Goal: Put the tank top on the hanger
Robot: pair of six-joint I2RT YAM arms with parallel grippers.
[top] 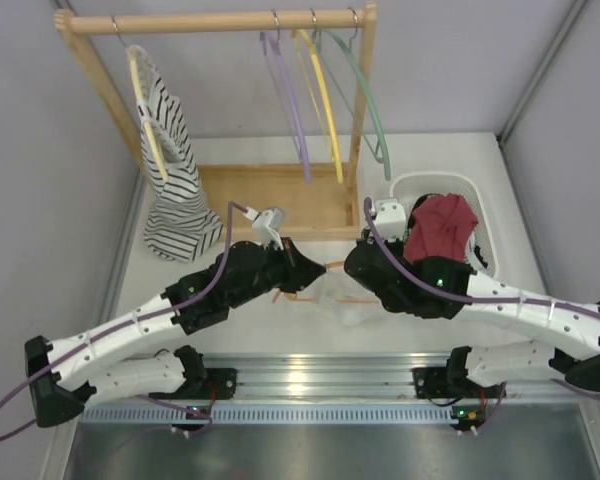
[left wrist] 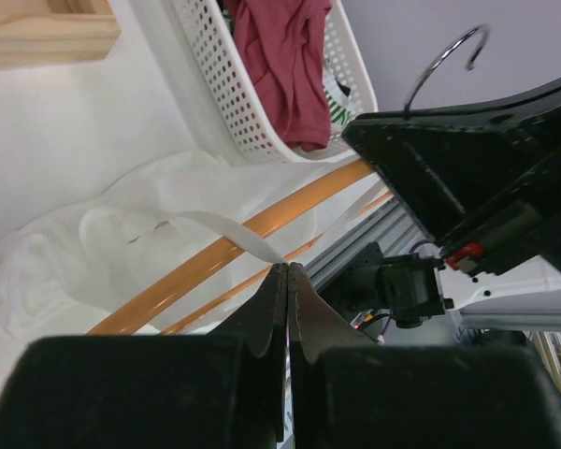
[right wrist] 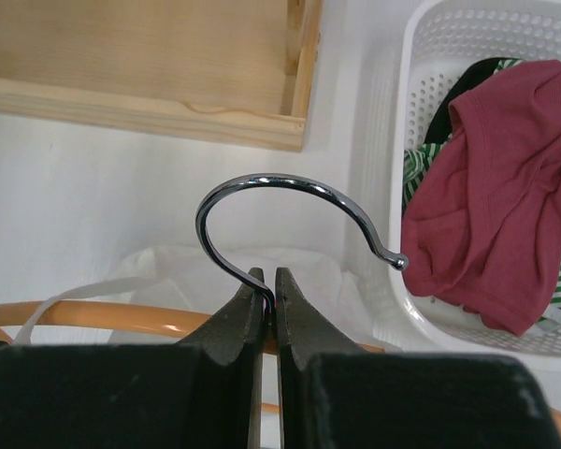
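A white counter (top: 440, 155) sits between pale grey walls (top: 460, 70), with a wooden rack (top: 210, 22) at the back and a basket (top: 430, 178) on the right. The tank top (left wrist: 122, 234) lies crumpled between the arms, under the hanger (left wrist: 206, 264). The left fingers (left wrist: 266, 313) pinch its strap. The right fingers (right wrist: 234, 325) clamp the hanger's hook wire.

The white tank top (left wrist: 159, 201) is thin, soft cloth, matt and faintly sheer. The slim orange plastic hanger (left wrist: 187, 274) looks smooth and glossy; its wire hook (right wrist: 280, 178) is polished, mirror-bright metal. The left hand (left wrist: 288, 271) and right hand (right wrist: 266, 276) are matt black plastic. The white plastic basket (right wrist: 439, 56) is smooth and perforated, and the dark red garment (right wrist: 505, 187) is soft matt knit. The wooden rack base (right wrist: 140, 65) shows pale grain. The white counter (right wrist: 75, 178) is smooth and matt.
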